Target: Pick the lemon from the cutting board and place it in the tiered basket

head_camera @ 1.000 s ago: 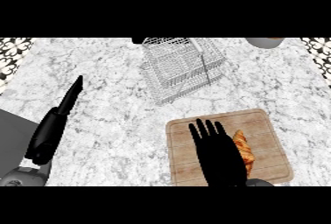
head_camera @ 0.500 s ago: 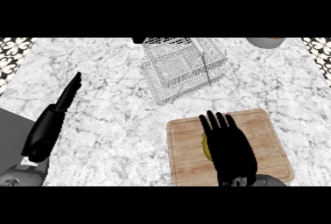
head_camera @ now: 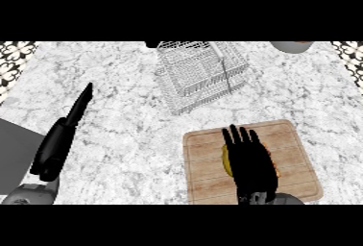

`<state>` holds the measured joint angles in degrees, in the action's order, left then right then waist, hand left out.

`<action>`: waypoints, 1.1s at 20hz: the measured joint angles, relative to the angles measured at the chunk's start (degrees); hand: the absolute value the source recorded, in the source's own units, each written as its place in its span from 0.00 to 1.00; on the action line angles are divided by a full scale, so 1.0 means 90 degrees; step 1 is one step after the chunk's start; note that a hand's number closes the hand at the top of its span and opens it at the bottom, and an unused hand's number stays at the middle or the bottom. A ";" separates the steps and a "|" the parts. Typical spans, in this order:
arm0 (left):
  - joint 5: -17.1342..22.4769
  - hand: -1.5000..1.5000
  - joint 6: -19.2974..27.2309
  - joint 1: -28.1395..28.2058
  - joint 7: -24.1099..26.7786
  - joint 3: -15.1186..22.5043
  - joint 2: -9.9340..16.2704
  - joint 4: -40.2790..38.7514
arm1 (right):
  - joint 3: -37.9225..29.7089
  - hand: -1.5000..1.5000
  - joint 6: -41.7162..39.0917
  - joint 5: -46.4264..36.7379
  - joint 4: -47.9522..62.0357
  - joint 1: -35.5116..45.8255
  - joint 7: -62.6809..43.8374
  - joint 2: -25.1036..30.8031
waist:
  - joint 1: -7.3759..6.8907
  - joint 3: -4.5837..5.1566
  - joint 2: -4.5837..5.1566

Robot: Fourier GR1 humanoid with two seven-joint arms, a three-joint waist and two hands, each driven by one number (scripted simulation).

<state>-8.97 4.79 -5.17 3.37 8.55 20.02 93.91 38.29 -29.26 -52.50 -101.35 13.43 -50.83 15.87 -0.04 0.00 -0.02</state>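
Right hand (head_camera: 248, 161), fingers straight and holding nothing, still mostly covering the lemon (head_camera: 226, 161) on the cutting board (head_camera: 205, 163); grasp apparently imminent, tiered basket (head_camera: 202, 72) beyond the board unfilled.

From my seat the worktop (head_camera: 127, 120) reads as polished marble, white veined with grey, smooth throughout. At twelve o'clock the tiered basket (head_camera: 202, 74) looks like thin wire mesh in pale metal, see-through down to the stone. At five o'clock the cutting board (head_camera: 291, 149) is light wood with straight grain lines, matt and unvarnished by the look of it. The lemon (head_camera: 226, 161) shows only a sliver of dull yellow skin. Each robot hand, right (head_camera: 248, 161) and left (head_camera: 67, 132), appears matt black, like plastic, on grey forearms.
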 measured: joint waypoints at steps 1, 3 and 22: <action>0.0023 0.50 -0.0073 -0.0009 0.0047 -0.0084 -0.0009 -0.0055 | -0.0031 0.00 0.0043 -0.0092 0.0101 -0.0033 0.0085 -0.0043 | 0.0000 0.0000 0.0000; -0.0045 0.50 -0.0136 -0.0149 0.0002 -0.0147 -0.0106 -0.0141 | -0.0168 0.00 0.0104 -0.0206 0.0219 -0.0102 0.0270 -0.0071 | 0.0003 -0.0001 0.0001; -0.0451 0.50 -0.0571 0.0003 0.0077 -0.0509 -0.0488 -0.0003 | -0.0529 1.00 0.0949 -0.0992 0.1465 -0.0117 0.1985 -0.0680 | 0.0003 0.0020 -0.0012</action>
<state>-13.04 -0.35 -5.14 4.06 3.97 15.63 93.88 33.53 -20.72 -61.42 -88.17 12.38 -32.96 9.75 -0.01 0.18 -0.13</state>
